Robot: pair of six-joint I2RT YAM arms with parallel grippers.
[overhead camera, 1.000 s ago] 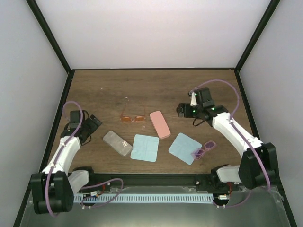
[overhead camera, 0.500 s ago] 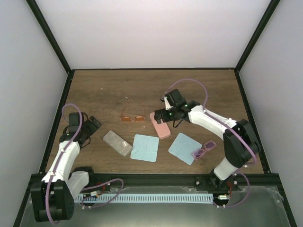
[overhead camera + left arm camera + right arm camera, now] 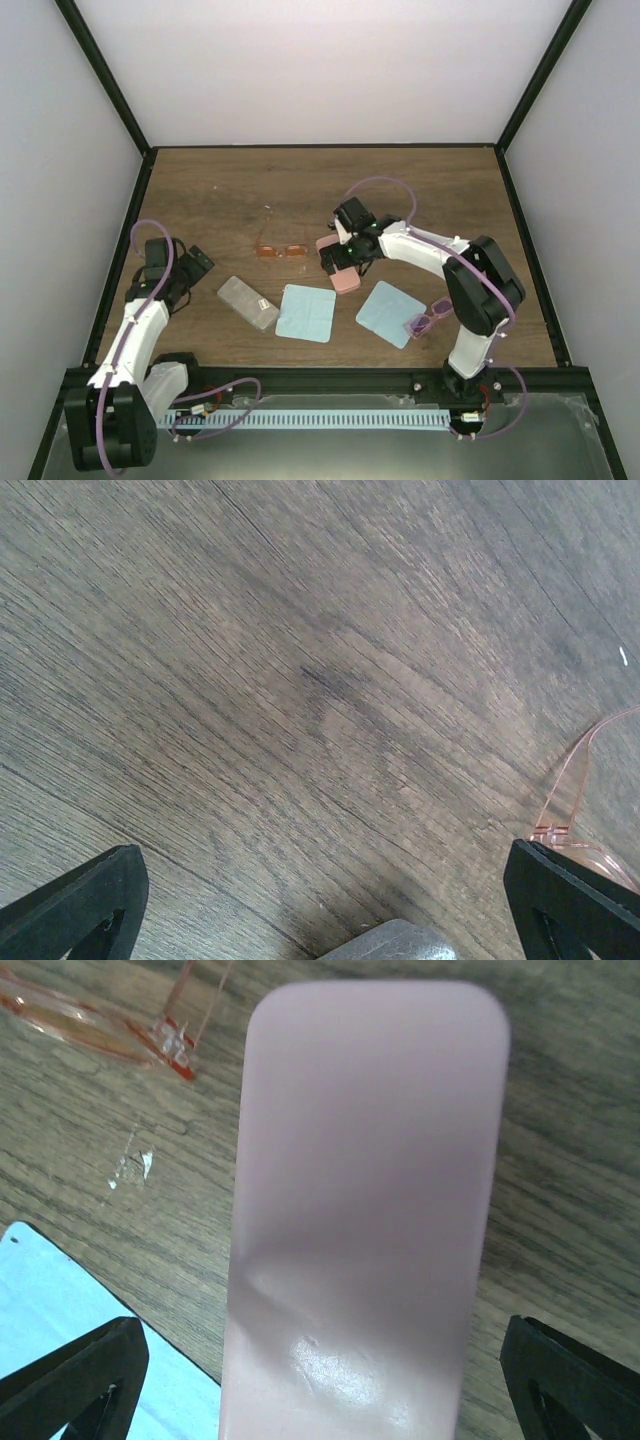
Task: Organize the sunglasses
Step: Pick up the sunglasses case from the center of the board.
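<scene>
In the top view, the right gripper [image 3: 333,260] is seen spread wide over the middle of the pink case [image 3: 347,281]. Whether the case is touched cannot be told from here. The left gripper [image 3: 198,262] is also spread wide and holds nothing. It is set near the left edge of the table [image 3: 300,185], apart from the grey case [image 3: 248,302]. The orange sunglasses [image 3: 280,251] are laid just left of the pink case. The purple sunglasses [image 3: 430,318] are laid at the right edge of the right cloth [image 3: 388,312], partly on it. The left cloth [image 3: 306,312] is placed between the grey case and the right cloth. The far quarter of the table is left as bare wood up to the black frame.

In the left wrist view, both fingertips are seen far apart at the bottom corners, with mostly bare wood between them. A rounded end of the grey case is shown at the bottom edge and a thin arm of the orange sunglasses at the right.

In the right wrist view, the pink case is framed between the wide-set fingertips, with a gap of wood visible on each side. The orange sunglasses are seen at the top left and a corner of the left cloth at the bottom left.
</scene>
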